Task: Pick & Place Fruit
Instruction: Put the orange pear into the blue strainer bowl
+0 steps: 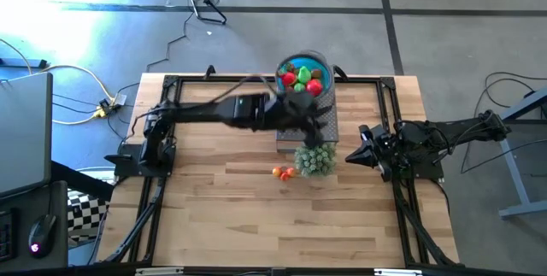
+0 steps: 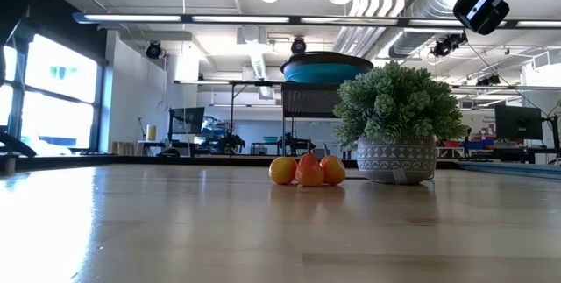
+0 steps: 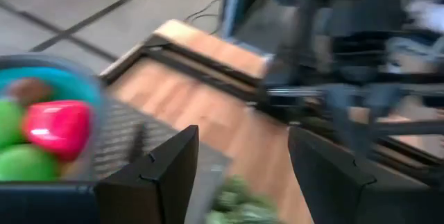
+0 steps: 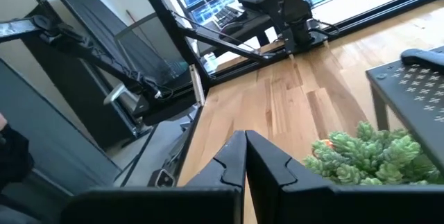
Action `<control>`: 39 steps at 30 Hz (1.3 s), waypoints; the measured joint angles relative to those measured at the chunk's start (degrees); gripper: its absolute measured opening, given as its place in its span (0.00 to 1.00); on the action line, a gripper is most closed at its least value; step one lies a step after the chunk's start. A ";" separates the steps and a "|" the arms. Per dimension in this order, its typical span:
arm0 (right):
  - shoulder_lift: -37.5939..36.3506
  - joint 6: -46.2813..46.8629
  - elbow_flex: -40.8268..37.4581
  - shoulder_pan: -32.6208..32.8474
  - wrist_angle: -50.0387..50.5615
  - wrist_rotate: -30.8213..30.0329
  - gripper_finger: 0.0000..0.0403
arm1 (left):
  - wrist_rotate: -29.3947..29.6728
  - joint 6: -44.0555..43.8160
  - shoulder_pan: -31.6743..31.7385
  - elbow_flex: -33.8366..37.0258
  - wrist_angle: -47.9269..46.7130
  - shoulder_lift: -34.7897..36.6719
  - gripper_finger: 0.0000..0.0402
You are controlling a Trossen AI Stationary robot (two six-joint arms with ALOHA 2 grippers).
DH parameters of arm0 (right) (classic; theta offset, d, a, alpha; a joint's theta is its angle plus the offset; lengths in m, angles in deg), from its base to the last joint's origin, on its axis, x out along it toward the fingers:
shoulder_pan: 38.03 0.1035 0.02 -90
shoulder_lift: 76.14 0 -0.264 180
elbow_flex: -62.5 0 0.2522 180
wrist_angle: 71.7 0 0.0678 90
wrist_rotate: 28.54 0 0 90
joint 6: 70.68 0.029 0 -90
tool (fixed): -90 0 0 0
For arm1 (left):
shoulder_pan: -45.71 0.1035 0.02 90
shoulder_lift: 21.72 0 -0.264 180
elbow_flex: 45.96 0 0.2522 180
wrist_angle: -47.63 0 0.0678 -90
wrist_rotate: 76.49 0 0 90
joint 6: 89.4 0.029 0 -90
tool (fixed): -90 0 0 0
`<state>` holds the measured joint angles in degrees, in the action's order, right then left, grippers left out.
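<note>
A blue bowl [image 1: 301,56] holding several red, green and orange fruits [image 1: 301,78] stands on a black perforated stand [image 1: 329,129] at the table's far middle. Three small orange and red fruits [image 1: 284,172] lie together on the wood in front of the stand, next to a potted pale green plant [image 1: 314,160]. My left gripper [image 1: 314,115] hovers open over the stand, just on the near side of the bowl, with nothing between its fingers [image 3: 166,175]. My right gripper [image 1: 346,158] waits shut at the right, beside the plant.
The black frame rails [image 1: 171,84] run around the tabletop. Bare wood [image 1: 256,225] lies toward the near edge and to the left. The plant pot [image 2: 396,160] stands close to the loose fruits [image 2: 307,171].
</note>
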<state>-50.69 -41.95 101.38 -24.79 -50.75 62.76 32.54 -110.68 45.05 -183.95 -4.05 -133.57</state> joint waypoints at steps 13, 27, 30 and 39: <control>0.15 1.69 0.00 0.02 -0.03 3.98 0.01 | 11.29 -4.16 -11.48 4.94 11.81 -3.01 0.54; 0.48 3.14 0.00 0.00 -0.05 -6.69 0.01 | 0.80 -0.87 -12.51 7.89 5.79 -2.65 0.54; 0.55 3.20 0.00 0.02 -0.17 -9.61 0.01 | 1.25 0.83 -12.51 7.85 2.34 -0.92 0.54; 0.70 7.35 0.00 0.02 -0.55 -13.59 0.01 | -3.22 6.63 -9.88 10.00 0.13 1.17 0.54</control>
<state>-49.99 -34.60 101.38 -24.77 -51.29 49.17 29.32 -104.06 35.16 -173.95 -3.91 -132.40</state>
